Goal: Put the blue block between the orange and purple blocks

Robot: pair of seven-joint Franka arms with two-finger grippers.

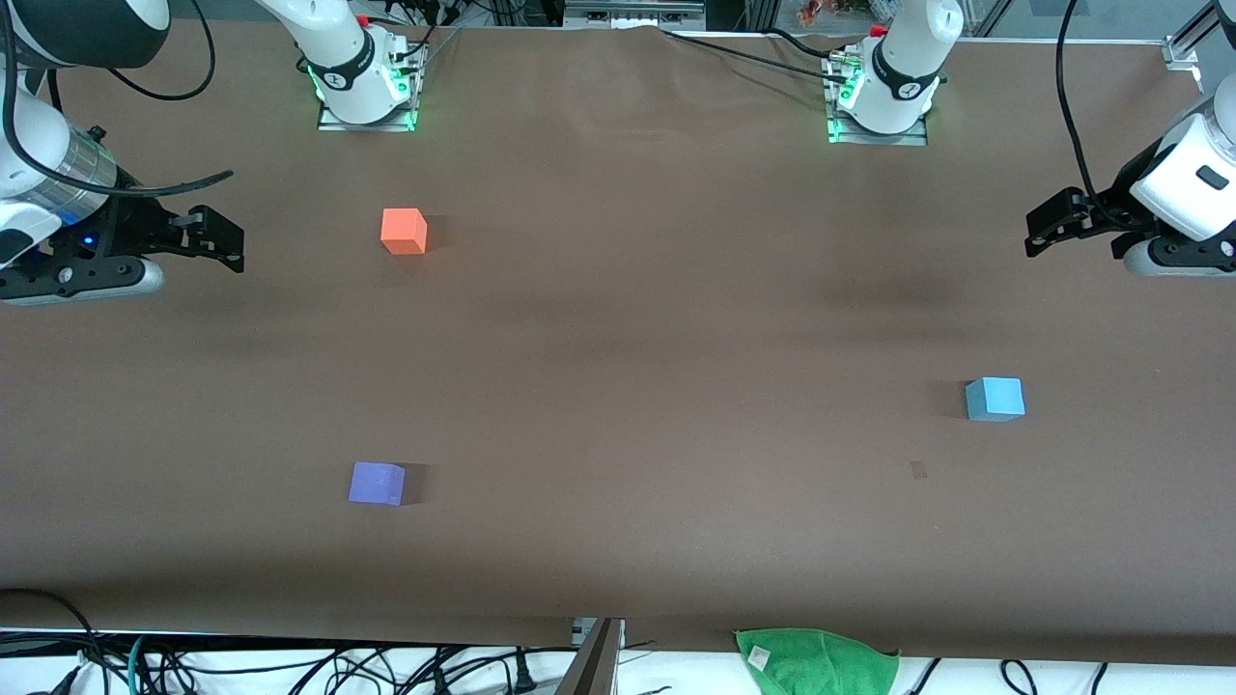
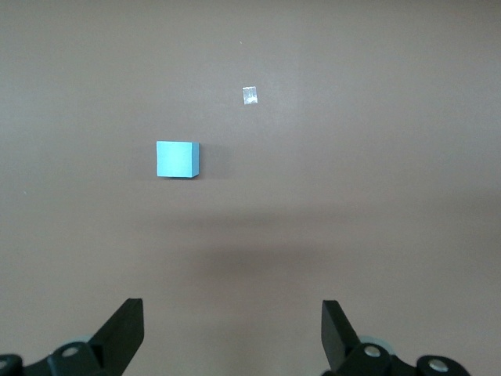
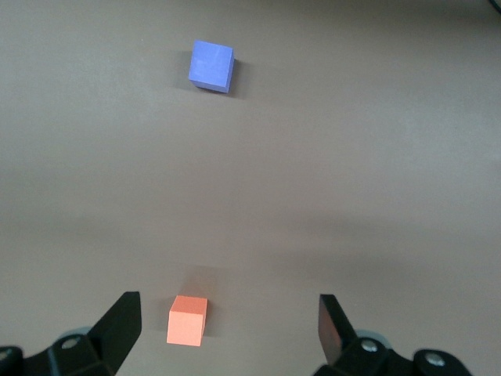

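Note:
The blue block (image 1: 995, 399) sits on the brown table toward the left arm's end; it also shows in the left wrist view (image 2: 177, 160). The orange block (image 1: 404, 232) sits toward the right arm's end, close to that arm's base. The purple block (image 1: 377, 483) lies nearer to the front camera than the orange one, with bare table between them. Both show in the right wrist view, purple (image 3: 211, 66) and orange (image 3: 187, 319). My left gripper (image 1: 1048, 227) (image 2: 232, 329) hangs open and empty over the left arm's end of the table. My right gripper (image 1: 227, 241) (image 3: 229, 325) hangs open and empty over the right arm's end.
A green cloth (image 1: 816, 661) lies over the table's edge nearest the front camera. A small tape mark (image 1: 918, 470) (image 2: 250, 95) is on the table near the blue block. Cables hang past the edge nearest the front camera.

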